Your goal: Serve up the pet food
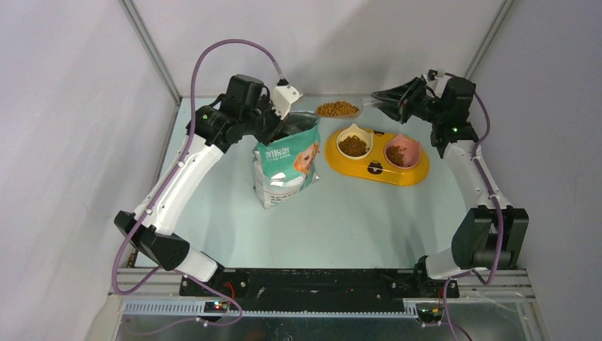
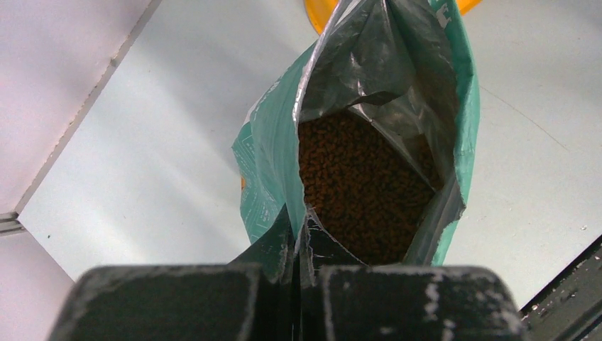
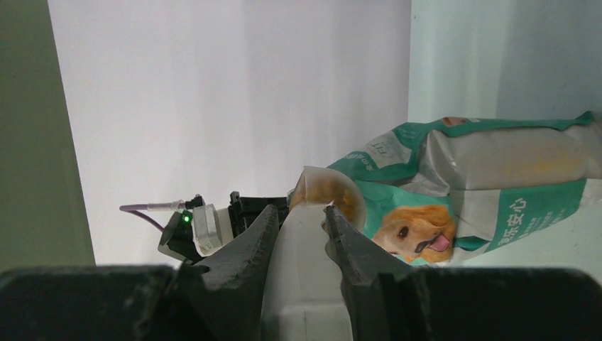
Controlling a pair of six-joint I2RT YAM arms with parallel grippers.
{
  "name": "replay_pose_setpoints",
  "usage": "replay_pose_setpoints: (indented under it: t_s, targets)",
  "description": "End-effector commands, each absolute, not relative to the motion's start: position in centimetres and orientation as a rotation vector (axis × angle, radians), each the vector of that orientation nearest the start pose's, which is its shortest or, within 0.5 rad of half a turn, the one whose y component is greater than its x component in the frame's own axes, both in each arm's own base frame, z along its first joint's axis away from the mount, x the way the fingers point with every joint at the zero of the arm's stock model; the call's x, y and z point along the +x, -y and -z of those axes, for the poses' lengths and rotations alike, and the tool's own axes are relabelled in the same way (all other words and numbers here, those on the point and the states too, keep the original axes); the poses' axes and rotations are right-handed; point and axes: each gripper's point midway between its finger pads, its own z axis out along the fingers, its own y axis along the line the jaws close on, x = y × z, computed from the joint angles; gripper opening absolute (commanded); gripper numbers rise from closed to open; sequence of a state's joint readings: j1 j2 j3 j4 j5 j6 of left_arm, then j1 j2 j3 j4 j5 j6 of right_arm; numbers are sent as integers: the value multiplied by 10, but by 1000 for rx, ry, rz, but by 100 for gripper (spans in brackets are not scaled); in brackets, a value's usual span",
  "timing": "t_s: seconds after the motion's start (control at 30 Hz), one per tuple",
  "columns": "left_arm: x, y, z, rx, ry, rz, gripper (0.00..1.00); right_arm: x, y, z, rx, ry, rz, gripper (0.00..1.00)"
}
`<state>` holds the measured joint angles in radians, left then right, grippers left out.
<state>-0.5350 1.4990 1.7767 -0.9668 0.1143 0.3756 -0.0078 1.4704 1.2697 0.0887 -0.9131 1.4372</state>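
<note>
- Left claw (image 2: 298, 273) pinches the rim of the open bag (image 2: 266, 163).
- Right claw (image 3: 301, 217) grips the scoop (image 3: 332, 190) of pet food (image 1: 338, 109).
- Pale green desk (image 1: 355, 220); white walls (image 1: 64, 106) enclose it.

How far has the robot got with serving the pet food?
Done: brown kibble pellets lie in the white bowl of the yellow double-bowl feeder, with less in its pink bowl. In hand: the left gripper pinches the open teal-and-white bag's rim, while the right gripper holds a clear plastic scoop loaded with kibble behind the feeder. Left: tipping that scoopful, probably into the pink bowl.
</note>
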Motion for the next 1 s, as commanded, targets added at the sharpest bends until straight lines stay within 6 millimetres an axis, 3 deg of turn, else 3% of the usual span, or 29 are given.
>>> replay_pose_setpoints:
  t_s: [0.0, 0.43, 0.97]
  targets:
    - [338, 197, -310, 1057, -2013, 152, 0, 384, -144, -392, 551, -1816, -1754, 0]
    - [335, 197, -306, 1058, -2022, 163, 0, 408, -88, -365, 705, -1726, -1701, 0]
    - [328, 196, -303, 1070, -2025, 183, 0, 439, -47, -280, 828, -1760, -1531, 0]
